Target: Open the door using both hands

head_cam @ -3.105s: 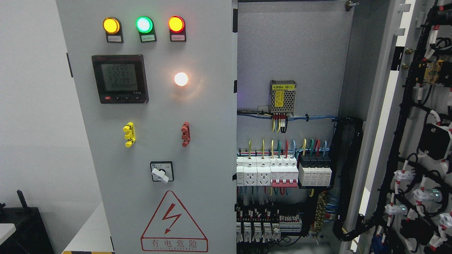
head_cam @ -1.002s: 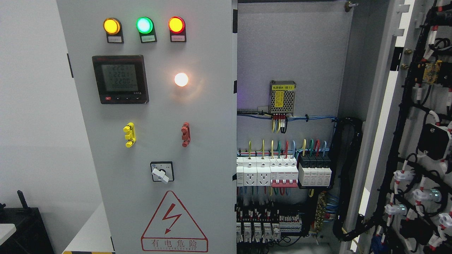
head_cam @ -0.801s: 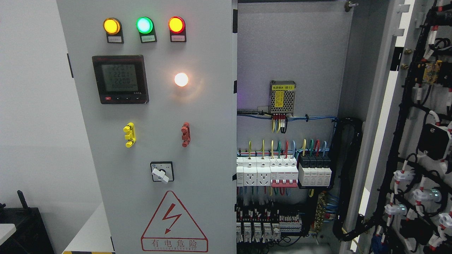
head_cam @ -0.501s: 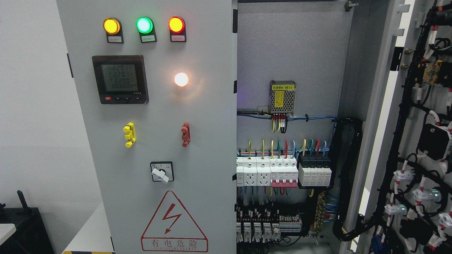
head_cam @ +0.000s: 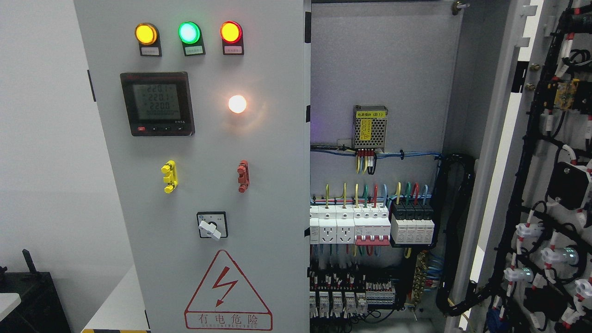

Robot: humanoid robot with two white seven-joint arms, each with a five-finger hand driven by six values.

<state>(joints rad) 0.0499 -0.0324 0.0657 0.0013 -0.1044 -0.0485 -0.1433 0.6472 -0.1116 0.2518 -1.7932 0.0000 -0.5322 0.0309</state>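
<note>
Grey right-hand door (head_cam: 562, 185) swung wide at the far right, tall axis upright, left door (head_cam: 208, 185) shut; neither hand visible, state unknowable.

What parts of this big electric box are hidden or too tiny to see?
- Robot's hands: outside the head view, neither shows.
- Small labels under the three lamps: too small to read.
- Open right door: cut off by the right edge.
- Bottom row of relays: left end hidden by the left door.
</note>
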